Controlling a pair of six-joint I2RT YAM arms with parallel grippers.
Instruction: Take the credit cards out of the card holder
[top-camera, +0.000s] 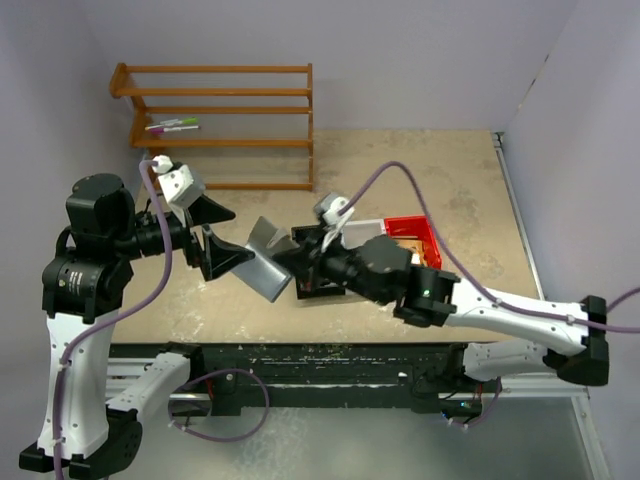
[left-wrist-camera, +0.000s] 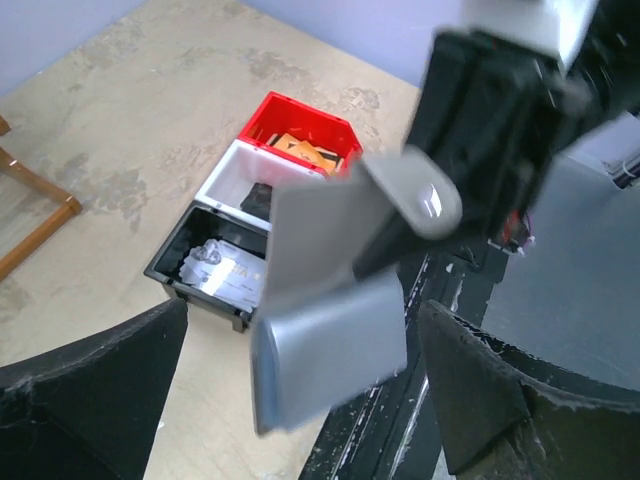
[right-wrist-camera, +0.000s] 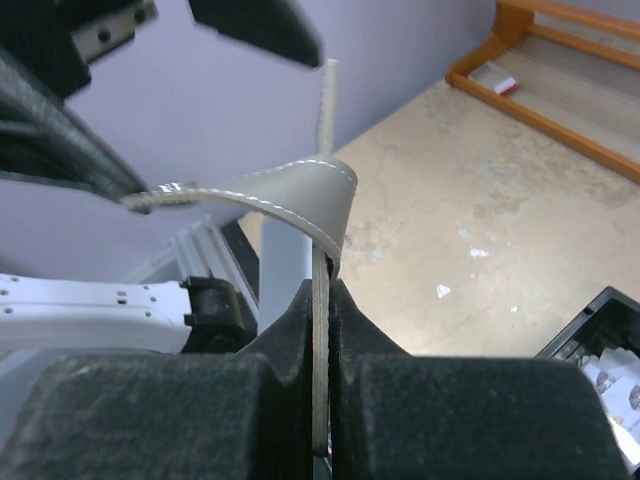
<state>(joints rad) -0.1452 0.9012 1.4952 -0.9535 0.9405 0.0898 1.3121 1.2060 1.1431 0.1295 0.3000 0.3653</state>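
The blue-grey card holder (top-camera: 265, 256) hangs in the air, folded open, over the table's near side. My right gripper (top-camera: 296, 258) is shut on its edge; in the right wrist view the fingers (right-wrist-camera: 290, 340) pinch the thin panel (right-wrist-camera: 319, 300) and a flap (right-wrist-camera: 290, 185) curls left. My left gripper (top-camera: 222, 238) is wide open with the holder (left-wrist-camera: 330, 320) between its fingers (left-wrist-camera: 100, 390), not touching. A tan-gold card (left-wrist-camera: 305, 150) lies in the red bin, a dark card (left-wrist-camera: 258, 198) in the white bin, a silvery card (left-wrist-camera: 225, 272) in the black bin.
The red bin (top-camera: 414, 229), white bin (top-camera: 362, 226) and black bin (top-camera: 322, 292) stand in a row under my right arm. A wooden rack (top-camera: 220, 120) with markers stands at the back left. The black rail (top-camera: 300, 360) runs along the table's near edge.
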